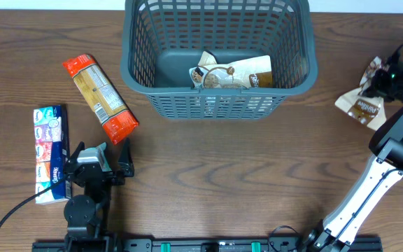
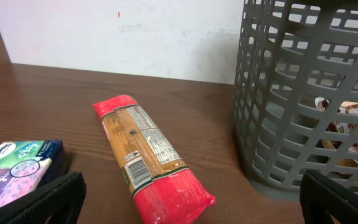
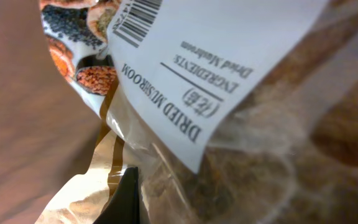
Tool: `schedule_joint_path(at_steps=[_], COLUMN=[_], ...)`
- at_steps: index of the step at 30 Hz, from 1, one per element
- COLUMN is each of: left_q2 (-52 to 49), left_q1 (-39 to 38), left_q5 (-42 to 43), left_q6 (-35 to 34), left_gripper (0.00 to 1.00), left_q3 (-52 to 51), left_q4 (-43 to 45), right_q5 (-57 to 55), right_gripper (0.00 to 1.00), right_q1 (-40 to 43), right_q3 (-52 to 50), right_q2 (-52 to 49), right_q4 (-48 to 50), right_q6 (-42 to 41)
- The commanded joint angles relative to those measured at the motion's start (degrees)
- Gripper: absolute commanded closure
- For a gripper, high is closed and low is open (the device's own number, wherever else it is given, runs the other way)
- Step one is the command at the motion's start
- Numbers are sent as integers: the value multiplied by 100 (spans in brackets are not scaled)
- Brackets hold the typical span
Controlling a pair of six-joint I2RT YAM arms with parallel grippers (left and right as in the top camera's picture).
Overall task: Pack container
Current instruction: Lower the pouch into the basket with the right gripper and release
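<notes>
Container [image 1: 215, 105]: large dark grey plastic basket, rectangular with rounded corners, slotted lattice walls, solid floor. Stands upright, mouth up, on the brown wooden table [image 1: 222, 175] at the far edge, middle of the overhead view; its far rim is cut off by the frame. Mostly empty: one flat printed pouch [image 1: 233, 72] lies inside against the near wall, right of centre. In the left wrist view the basket wall [image 2: 278, 112] fills the right side, and the pouch [image 2: 347, 124] shows through the slots.
</notes>
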State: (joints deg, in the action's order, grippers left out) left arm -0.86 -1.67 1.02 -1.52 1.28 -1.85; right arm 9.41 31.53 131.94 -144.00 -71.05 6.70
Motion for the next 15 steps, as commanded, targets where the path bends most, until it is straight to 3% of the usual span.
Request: schedule_joint_path(at_steps=[1, 7, 15], left_q2=[26, 26, 26], left_q1=[-24, -24, -24], left_q5=[-168, -170, -170], left_q6=[-35, -35, -35], left_gripper=[1, 1, 1], left_q3=[-101, -101, -101], left_q4=[-223, -223, -223], right_q5=[299, 306, 306], right_gripper=[99, 99, 99], right_q1=[-214, -820, -2299], right_q3=[57, 57, 57], right_q2=[1185, 2597, 3912], right_q4=[114, 525, 1233], right_q6=[2, 190, 1248])
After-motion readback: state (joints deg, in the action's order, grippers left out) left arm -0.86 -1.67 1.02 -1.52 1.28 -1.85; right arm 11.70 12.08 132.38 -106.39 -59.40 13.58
